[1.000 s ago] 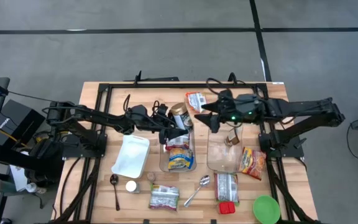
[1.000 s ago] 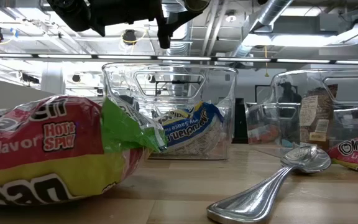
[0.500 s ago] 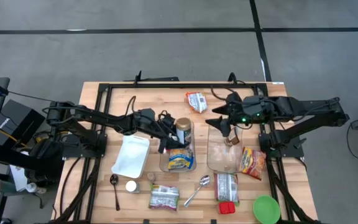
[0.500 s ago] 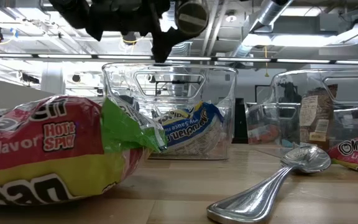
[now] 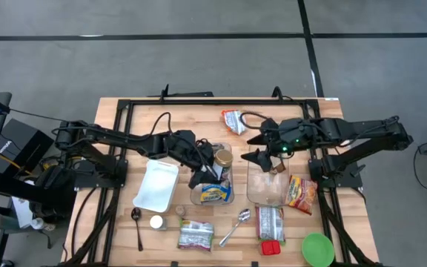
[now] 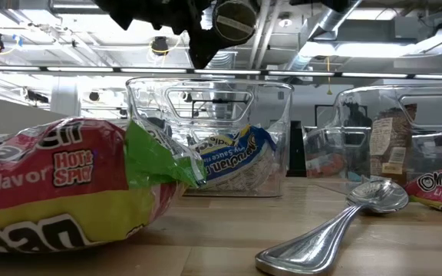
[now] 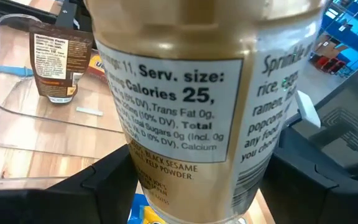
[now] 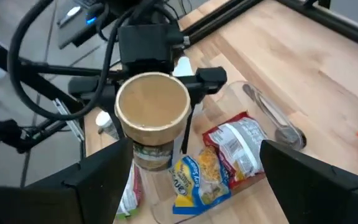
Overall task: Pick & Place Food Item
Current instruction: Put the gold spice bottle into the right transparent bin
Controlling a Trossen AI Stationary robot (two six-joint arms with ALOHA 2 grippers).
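Above the clear bin [image 5: 212, 185], the left gripper [image 5: 212, 165] clamps a seasoning jar [image 5: 223, 158]; at three o'clock, the right gripper [image 5: 260, 141] hovers open, empty.

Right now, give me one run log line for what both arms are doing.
left claw: shut on jar, held above left clear bin | right claw: open, empty, over right clear bin | jar not yet released
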